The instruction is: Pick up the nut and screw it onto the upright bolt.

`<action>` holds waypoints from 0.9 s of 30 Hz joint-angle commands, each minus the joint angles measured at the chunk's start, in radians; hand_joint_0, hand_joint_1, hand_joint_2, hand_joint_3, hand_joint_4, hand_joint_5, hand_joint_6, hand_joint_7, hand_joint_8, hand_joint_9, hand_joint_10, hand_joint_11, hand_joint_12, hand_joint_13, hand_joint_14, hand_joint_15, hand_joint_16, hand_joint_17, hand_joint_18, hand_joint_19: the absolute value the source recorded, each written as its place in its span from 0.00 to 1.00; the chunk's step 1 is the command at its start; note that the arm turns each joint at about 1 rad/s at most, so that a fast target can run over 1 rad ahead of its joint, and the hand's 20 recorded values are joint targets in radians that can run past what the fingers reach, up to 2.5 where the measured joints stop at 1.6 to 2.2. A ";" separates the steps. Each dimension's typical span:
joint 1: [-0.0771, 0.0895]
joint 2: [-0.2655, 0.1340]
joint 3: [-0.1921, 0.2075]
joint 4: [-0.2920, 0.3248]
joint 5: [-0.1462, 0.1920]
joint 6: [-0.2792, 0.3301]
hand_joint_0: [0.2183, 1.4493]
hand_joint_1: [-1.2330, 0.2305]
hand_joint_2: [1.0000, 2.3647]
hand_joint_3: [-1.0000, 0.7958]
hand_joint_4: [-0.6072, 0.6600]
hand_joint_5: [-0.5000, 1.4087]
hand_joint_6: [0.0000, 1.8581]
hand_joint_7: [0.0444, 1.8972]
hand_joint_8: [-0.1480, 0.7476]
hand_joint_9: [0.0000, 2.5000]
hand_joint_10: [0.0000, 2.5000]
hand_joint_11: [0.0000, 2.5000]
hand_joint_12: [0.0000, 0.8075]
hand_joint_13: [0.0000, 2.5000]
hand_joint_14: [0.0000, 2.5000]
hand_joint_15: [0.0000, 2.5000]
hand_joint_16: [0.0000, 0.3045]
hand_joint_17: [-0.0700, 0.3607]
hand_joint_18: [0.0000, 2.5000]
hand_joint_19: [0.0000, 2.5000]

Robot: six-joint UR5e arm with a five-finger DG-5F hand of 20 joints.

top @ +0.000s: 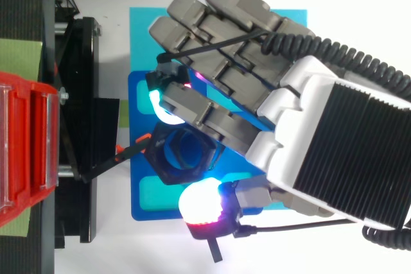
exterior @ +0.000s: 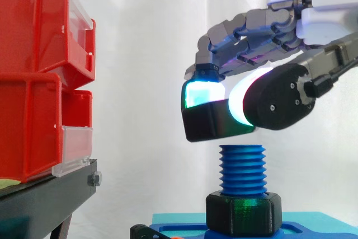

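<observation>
Above the upright blue bolt (exterior: pixel 242 169), the hand (exterior: pixel 279 102) hovers clear of the thread's top. Its fingers (exterior: pixel 204 96) are bent and pinch a black nut against the thumb. Seen from above, the glowing pads stand on either side of the bolt. Another black nut (exterior: pixel 242 212) is already on the bolt, low on the thread. It is apparently down against the blue base plate (exterior: pixel 313 232), though the contact is hard to make out. Red bins (exterior: pixel 33 82) sit stacked on a black stand (exterior: pixel 45 202) to the left, well apart.

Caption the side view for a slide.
Hand hovers above the blue bolt; black nut sits low on its thread.
</observation>
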 commanded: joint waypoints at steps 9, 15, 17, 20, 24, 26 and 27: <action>0.004 0.020 0.003 -0.053 0.003 0.053 0.28 0.45 0.00 0.28 0.72 0.17 0.27 0.63 0.48 0.14 0.00 0.00 0.46 0.13 0.00 0.00 0.16 0.41 0.10 0.00; 0.008 0.028 0.003 -0.073 0.005 0.053 0.27 0.45 0.00 0.28 0.72 0.17 0.27 0.63 0.48 0.14 0.00 0.00 0.46 0.13 0.00 0.00 0.16 0.41 0.10 0.00; 0.008 0.026 0.003 -0.073 0.006 0.053 0.27 0.45 0.00 0.28 0.72 0.17 0.27 0.63 0.49 0.14 0.00 0.00 0.46 0.13 0.00 0.00 0.16 0.41 0.10 0.00; 0.010 0.026 0.001 -0.073 0.009 0.056 0.28 0.45 0.00 0.28 0.72 0.17 0.27 0.63 0.49 0.14 0.00 0.00 0.46 0.13 0.00 0.00 0.16 0.41 0.10 0.00; 0.002 0.026 0.003 -0.071 0.006 0.061 0.27 0.45 0.00 0.28 0.73 0.17 0.27 0.62 0.49 0.14 0.00 0.00 0.46 0.13 0.00 0.00 0.16 0.41 0.10 0.00; -0.001 0.026 0.003 -0.071 0.003 0.061 0.27 0.45 0.00 0.28 0.72 0.17 0.27 0.62 0.49 0.14 0.00 0.00 0.46 0.13 0.00 0.00 0.16 0.42 0.10 0.00; -0.001 0.026 0.001 -0.070 0.003 0.061 0.27 0.45 0.00 0.28 0.73 0.17 0.27 0.62 0.49 0.14 0.00 0.00 0.46 0.13 0.00 0.00 0.16 0.41 0.10 0.00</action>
